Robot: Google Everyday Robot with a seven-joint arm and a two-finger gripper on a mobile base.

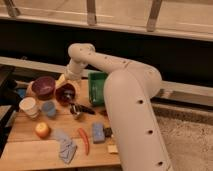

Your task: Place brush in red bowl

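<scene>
The red bowl (65, 94) stands on the wooden table (30, 150), to the right of a purple bowl (43, 86). The brush (81, 109), with a dark handle and a paler head, lies on the table just in front and to the right of the red bowl. My gripper (65, 83) hangs from the white arm (125, 95) right over the red bowl's back rim. The arm reaches in from the lower right. The brush lies apart from the gripper.
A green box (96, 89) stands right of the red bowl, partly behind the arm. A white cup (28, 106), a small blue cup (48, 108), an orange fruit (42, 130), a red chili (84, 141), a blue sponge (97, 133) and a blue cloth (65, 148) lie in front.
</scene>
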